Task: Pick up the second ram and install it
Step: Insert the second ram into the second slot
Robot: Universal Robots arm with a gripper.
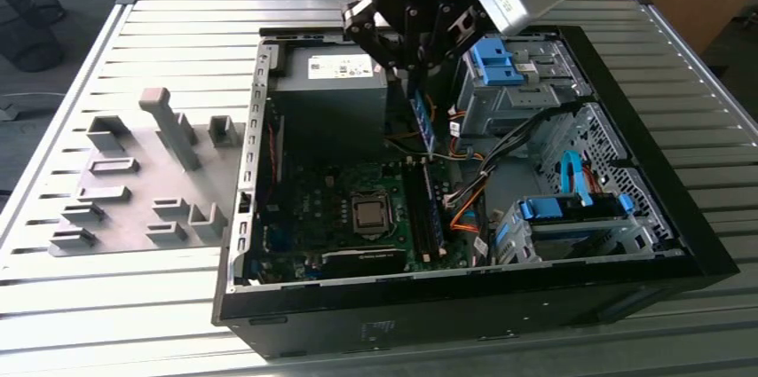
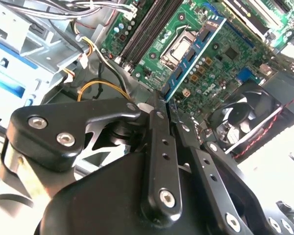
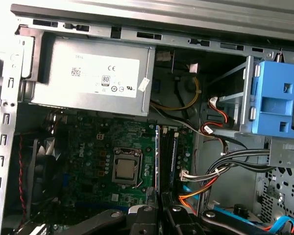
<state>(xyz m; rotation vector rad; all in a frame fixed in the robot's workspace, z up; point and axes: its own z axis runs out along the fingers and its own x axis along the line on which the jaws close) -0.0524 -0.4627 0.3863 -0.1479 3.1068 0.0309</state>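
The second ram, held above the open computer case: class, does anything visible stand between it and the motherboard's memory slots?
Nothing visible does. The gripper holds the second ram edge-down above the motherboard, apart from the cables.

A blue stick with black chips, the second ram [image 2: 193, 55], is seen against a green motherboard [image 2: 225, 54]. Blue drive brackets [image 1: 492, 62] and grey holder blocks [image 1: 172, 129] are shown.

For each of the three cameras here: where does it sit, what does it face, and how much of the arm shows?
Exterior view: off the arm, above the table, looking down into the open computer case; the tool holds the second ram above the motherboard.
Second wrist view: rides behind the tool, looking along the ram onto the board.
First wrist view: rides on the arm, facing the power supply.
All three views share the processor socket.
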